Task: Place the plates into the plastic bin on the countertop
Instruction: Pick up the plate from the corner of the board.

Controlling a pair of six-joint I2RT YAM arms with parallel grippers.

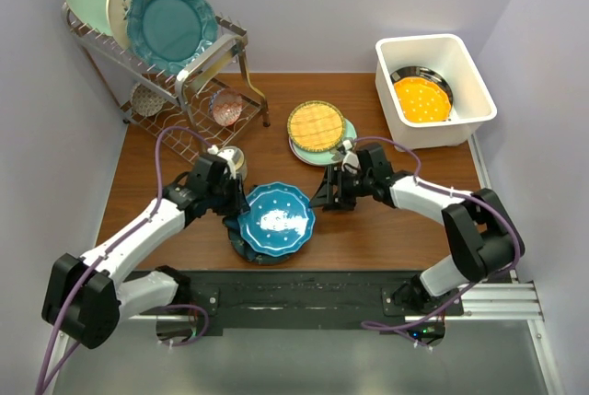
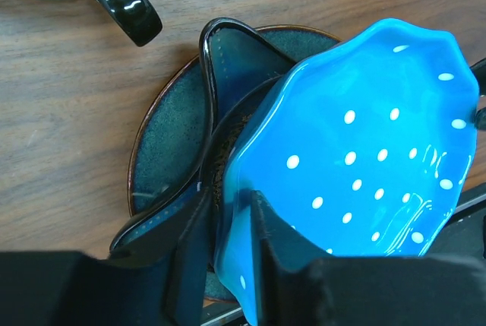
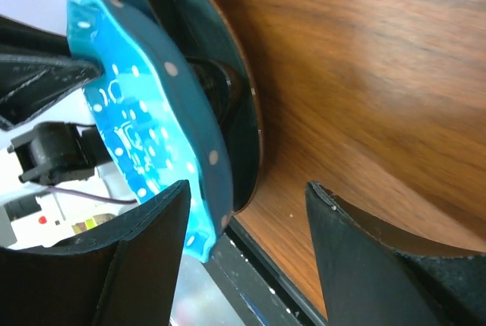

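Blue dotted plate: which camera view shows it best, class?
Top external: the whole blue dotted plate shows, face up, on darker plates. Left wrist shows most of its face, the edges cropped. Right wrist shows its face and outer side, at a slant.

Wood countertop (image 1: 386,229), plastic bin (image 1: 442,133), wire rack (image 1: 198,71), plate stacks (image 1: 316,125), possibly a cup (image 1: 234,157)

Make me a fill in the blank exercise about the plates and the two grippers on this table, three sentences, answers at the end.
1. In the white plastic bin, the topmost plate is coloured ___.
2. The left gripper is closing on the rim of the blue dotted plate, while the right gripper beside it stands ___.
3. The yellow lattice plate lies on another plate coloured pale ___.
Missing words: orange; open; green.
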